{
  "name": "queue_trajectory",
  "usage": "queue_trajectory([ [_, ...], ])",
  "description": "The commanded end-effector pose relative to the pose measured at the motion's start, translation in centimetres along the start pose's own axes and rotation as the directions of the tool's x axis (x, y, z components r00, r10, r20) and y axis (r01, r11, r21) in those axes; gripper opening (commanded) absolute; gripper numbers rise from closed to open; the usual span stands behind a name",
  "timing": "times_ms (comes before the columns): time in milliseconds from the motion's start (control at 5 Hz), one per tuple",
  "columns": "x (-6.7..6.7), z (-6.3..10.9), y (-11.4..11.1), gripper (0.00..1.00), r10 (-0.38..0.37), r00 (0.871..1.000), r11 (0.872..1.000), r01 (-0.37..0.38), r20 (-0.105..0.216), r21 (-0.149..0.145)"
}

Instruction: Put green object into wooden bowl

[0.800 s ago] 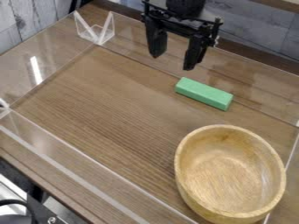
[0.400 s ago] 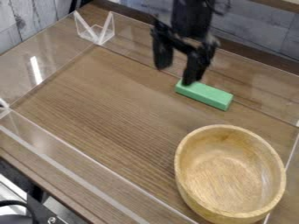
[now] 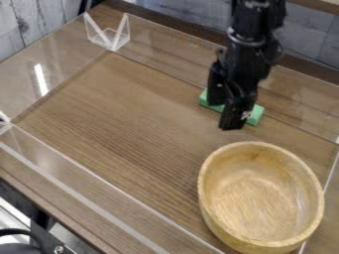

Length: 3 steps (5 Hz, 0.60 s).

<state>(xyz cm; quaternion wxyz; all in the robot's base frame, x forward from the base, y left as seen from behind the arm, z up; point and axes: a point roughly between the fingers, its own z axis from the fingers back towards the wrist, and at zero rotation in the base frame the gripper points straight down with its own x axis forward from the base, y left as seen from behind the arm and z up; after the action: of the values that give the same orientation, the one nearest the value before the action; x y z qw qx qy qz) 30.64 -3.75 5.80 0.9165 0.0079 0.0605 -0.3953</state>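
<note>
The green object point(image 3: 253, 115) lies flat on the wooden surface point(image 3: 119, 119), and only its two ends show, a sliver at the left and a bit more at the right, because the gripper point(image 3: 228, 105) is right down over its middle. The gripper points straight down with its dark fingers point(image 3: 235, 111) spread wide, one on each side of the block's narrow width. That's a straddle, not a squeeze: nothing is held, and the block sits on the wood. Lining up across the short side makes sense, since a flat block like this gives the fingers the easiest bite there.

Whether the fingertips touch the surface is hard to say from this angle; they look very close to it.

Nearer the camera and a little to the right sits the wooden bowl point(image 3: 225, 198), empty, near the block but clearly apart from it. It's a short carry once the grasp is made.

Clear walls point(image 3: 40, 149) fence the work area, well away from the action. Next up, by the look of it: close, lift, swing over the bowl.
</note>
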Motion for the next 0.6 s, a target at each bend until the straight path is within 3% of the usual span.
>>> queue_trajectory([
  [0,0.2,0.3,1.2,1.00,-0.125,0.992,0.991,0.123,0.027,0.058],
  [400,2.7,-1.0,2.0,1.00,-0.166,0.986,0.982,0.161,0.035,0.100],
])
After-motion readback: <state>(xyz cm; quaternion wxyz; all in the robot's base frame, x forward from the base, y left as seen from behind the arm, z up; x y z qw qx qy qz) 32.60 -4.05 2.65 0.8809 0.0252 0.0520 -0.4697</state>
